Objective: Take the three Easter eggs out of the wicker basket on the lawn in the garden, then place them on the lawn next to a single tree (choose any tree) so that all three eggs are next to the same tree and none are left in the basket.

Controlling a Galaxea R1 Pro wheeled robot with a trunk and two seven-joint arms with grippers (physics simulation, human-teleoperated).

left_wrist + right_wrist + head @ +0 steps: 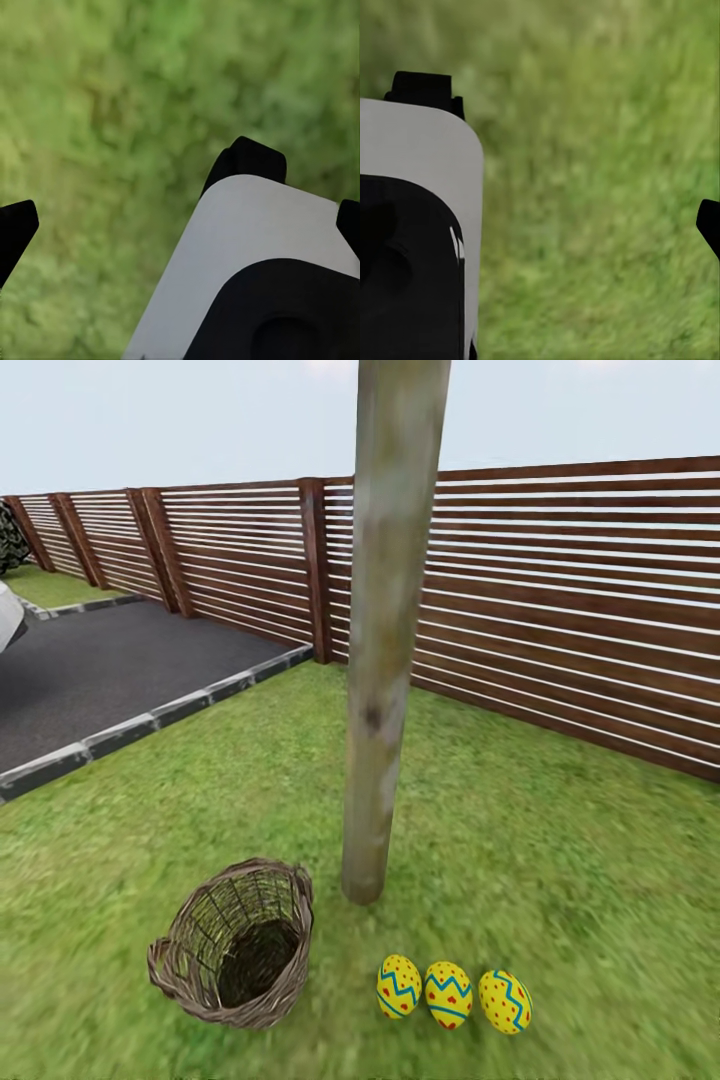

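Three eggs lie in a row on the lawn (520, 840): left egg (399, 986), middle egg (448, 994), right egg (504, 1001). All are yellow with red dots and blue zigzag bands. Left and middle eggs touch or nearly touch; the right egg sits just beside the middle one with a narrow gap. Each rests on its side, long axis roughly toward the tree.

The tree (385, 660) stands just behind the row, its base slightly left of the left egg. Trunk is pale grey-green, mottled, straight, with a slight lean; the crown is cut off by the top edge of the head view.

The basket (238, 944) sits on the grass left of the eggs and near the trunk base, apart from both. It stands upright so that its mouth faces up. Open brown weave, dark bottom; nothing is inside it. One loop handle shows at its lower left rim.

Behind: a slatted wooden fence (560, 600) runs across the far side of the grass. A dark driveway (90, 670) with a stone kerb (150, 720) lies to the left.

Left gripper (150, 195), left wrist view: black fingertips set wide apart, blurred grass and a grey-and-black robot part between them, nothing gripped.

Right gripper (577, 157), right wrist view: one finger at each side of the picture, wide apart, grass between, nothing gripped.
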